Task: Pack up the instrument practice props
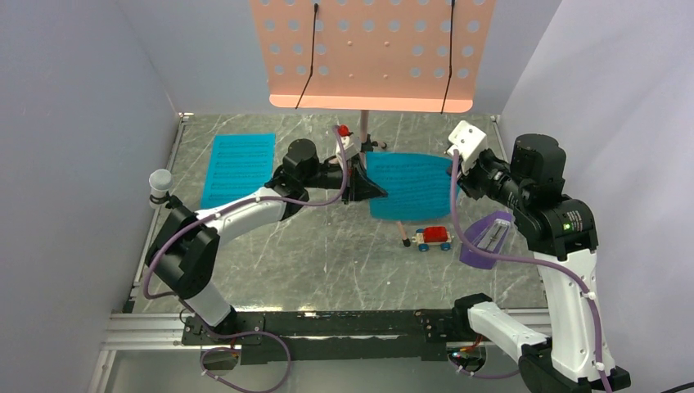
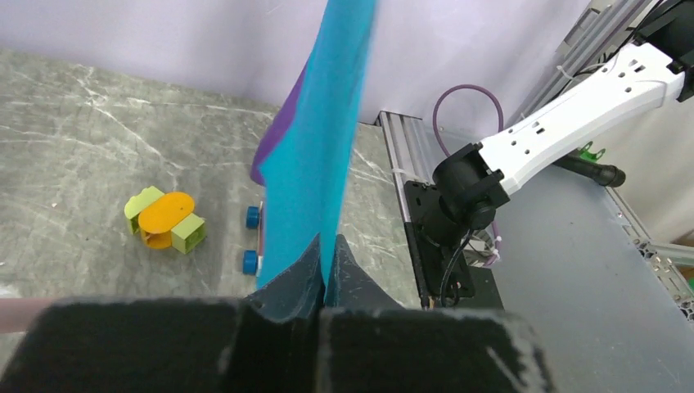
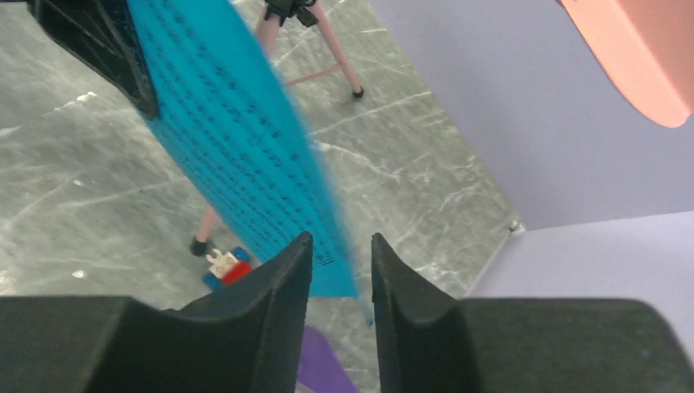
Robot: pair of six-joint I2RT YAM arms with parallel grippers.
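My left gripper (image 1: 370,190) is shut on the left edge of a cyan sheet-music page (image 1: 411,185) and holds it off the table; in the left wrist view (image 2: 327,282) the page (image 2: 321,139) stands edge-on between the closed fingers. My right gripper (image 1: 457,185) is open at the page's right side; in the right wrist view (image 3: 341,250) the page's (image 3: 237,139) lower corner lies between the spread fingers. A second cyan page (image 1: 239,168) lies flat at the left. The salmon-pink music stand (image 1: 372,53) stands at the back. The purple metronome (image 1: 487,237) lies at the right.
A red toy car (image 1: 434,237) sits on the table below the held page, next to a stand foot (image 1: 405,241). A yellow-orange toy (image 2: 165,219) shows on the table in the left wrist view. Grey walls close in the left, back and right.
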